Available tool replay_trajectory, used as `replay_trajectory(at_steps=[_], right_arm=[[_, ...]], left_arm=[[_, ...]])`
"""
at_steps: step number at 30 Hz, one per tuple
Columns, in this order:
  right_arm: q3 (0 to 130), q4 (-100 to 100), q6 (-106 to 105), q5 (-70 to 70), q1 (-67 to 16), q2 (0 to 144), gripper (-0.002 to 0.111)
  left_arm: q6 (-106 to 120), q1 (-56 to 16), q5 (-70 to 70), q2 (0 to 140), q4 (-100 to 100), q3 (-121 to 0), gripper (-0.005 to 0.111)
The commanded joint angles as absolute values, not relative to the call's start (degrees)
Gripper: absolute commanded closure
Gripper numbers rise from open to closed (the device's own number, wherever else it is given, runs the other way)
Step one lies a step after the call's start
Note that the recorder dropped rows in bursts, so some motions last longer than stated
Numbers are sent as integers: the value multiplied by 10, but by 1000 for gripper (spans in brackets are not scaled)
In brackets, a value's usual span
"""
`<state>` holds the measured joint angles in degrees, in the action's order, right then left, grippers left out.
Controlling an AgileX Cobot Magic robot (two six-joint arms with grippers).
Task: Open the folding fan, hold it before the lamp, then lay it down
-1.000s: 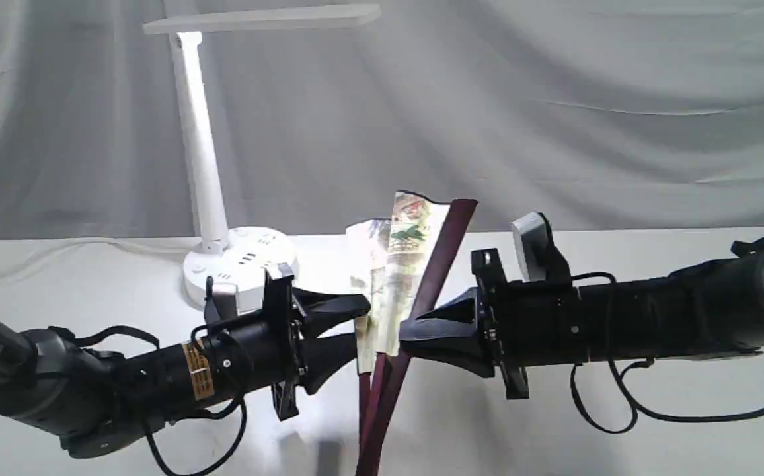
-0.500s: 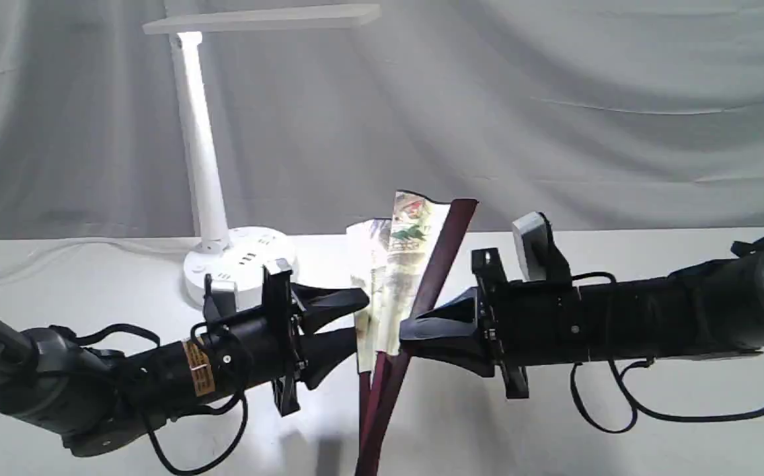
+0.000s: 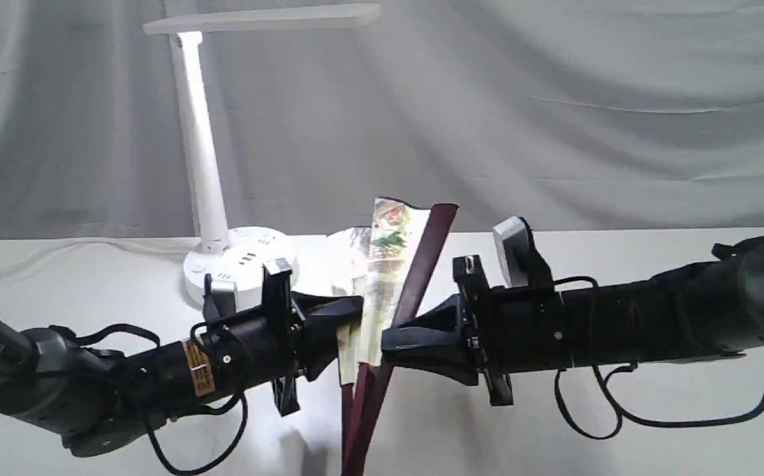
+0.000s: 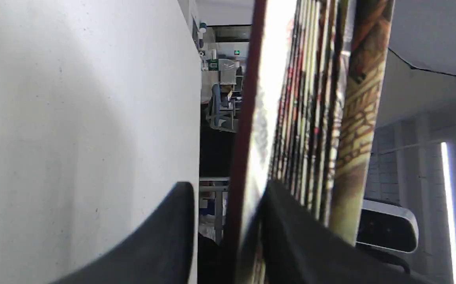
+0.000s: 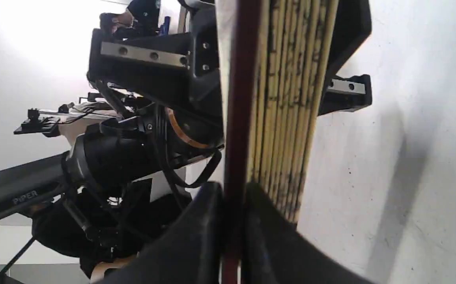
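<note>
The folding fan (image 3: 388, 264) stands upright between my two grippers, opened only a little, with its painted cream leaf showing beside a maroon outer rib (image 3: 425, 254). My right gripper (image 3: 388, 340) is shut on that rib, which the right wrist view shows pinched between the fingertips (image 5: 232, 187). My left gripper (image 3: 345, 327) is open around the fan's other side. In the left wrist view the other rib (image 4: 243, 118) and the pleats (image 4: 311, 118) lie between its fingers, with a gap to one finger (image 4: 165, 244). The white lamp (image 3: 200, 145) stands behind on the left.
A white cloth covers the table (image 3: 620, 430), and a grey curtain (image 3: 554, 99) hangs behind it. The lamp's round base (image 3: 240, 264) sits just behind my left gripper. The fan's lower ribs (image 3: 359, 423) reach down towards the front edge of the picture.
My right gripper has carried the fan a little to the left, pushing its left side deeper between the left gripper's fingers. The left arm has hardly moved.
</note>
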<state>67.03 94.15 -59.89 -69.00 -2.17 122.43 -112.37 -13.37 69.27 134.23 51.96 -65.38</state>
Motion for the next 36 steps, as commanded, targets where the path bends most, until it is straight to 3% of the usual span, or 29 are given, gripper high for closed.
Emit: replay_trajectory(at_steps=[1,2,6,13,16,36], right_arm=[[668,950,-599,-700,-23,1216,108],[668,950,-598,-700,-23,1216,108],[668,950,-574,-700,-23,1216,106],[668,955,-559,-700,-23,1216,77],[668,971,-559,-675,-23,1216,70],[668,999,-579,-550,-21,1216,69]], left_arm=[[-1126,-136,700,1343,515,-656,101],[-1126,-136,700,1343,515,-656,106],[-1147,-136,700,1343,515,-656,107],[-1159,-136,700,1340,515,-656,107],[-1159,-136,700,1337,515,-656,107],[-1186,-136,700,1333,517,-656,107]])
